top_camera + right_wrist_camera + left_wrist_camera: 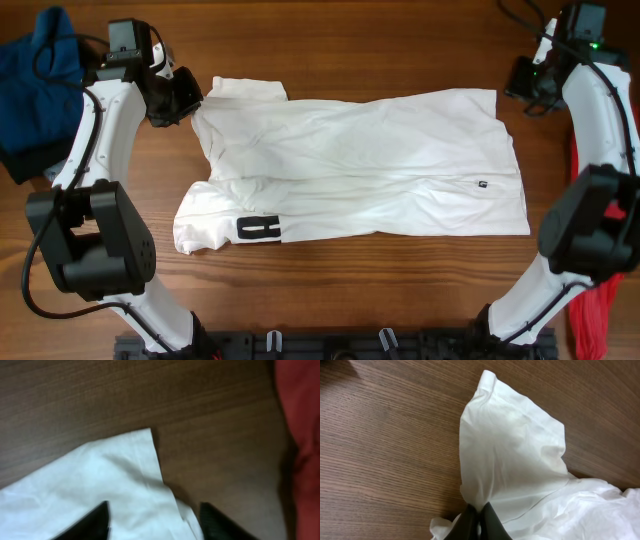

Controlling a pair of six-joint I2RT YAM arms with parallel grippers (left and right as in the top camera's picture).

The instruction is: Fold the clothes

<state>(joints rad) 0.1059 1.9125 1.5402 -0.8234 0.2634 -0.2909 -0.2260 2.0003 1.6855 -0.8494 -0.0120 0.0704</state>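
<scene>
T-shirt [360, 165] pinched by left claw [479, 519]; right claw [155, 519] spread.

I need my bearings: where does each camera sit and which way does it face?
Overhead: above the table, looking straight down at the white T-shirt; left arm and right arm show.
Left wrist: on the left arm, looking down past the left gripper, shut on the shirt's bunched corner.
Right wrist: on the right arm, looking down past the open right gripper at a shirt corner.
Shared: overhead and right wrist both show the red garment.
</scene>
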